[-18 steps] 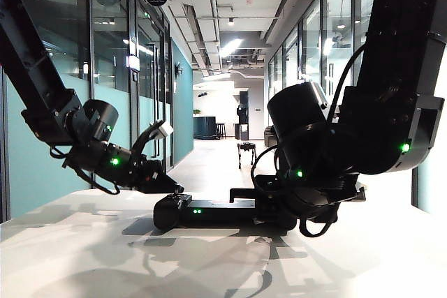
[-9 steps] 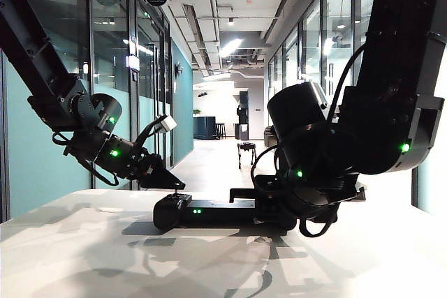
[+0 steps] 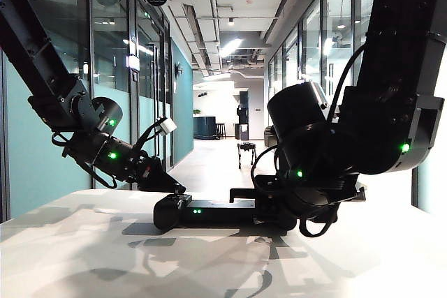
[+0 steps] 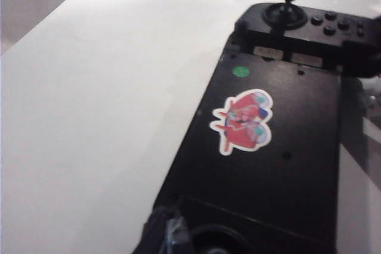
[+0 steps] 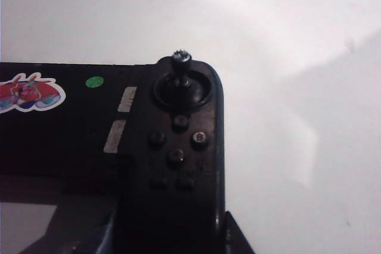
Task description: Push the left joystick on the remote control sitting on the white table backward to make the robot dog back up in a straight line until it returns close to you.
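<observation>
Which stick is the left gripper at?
The left joystick, under the left gripper on the exterior view's left; the right joystick is where the right gripper holds the remote.

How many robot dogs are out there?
1. The robot dog stands down the corridor; arms may hide others. Left end effector and right end effector sit at the remote control.

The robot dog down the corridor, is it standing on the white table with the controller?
No, the robot dog stands on the corridor floor far behind the white table, where the remote control lies.
</observation>
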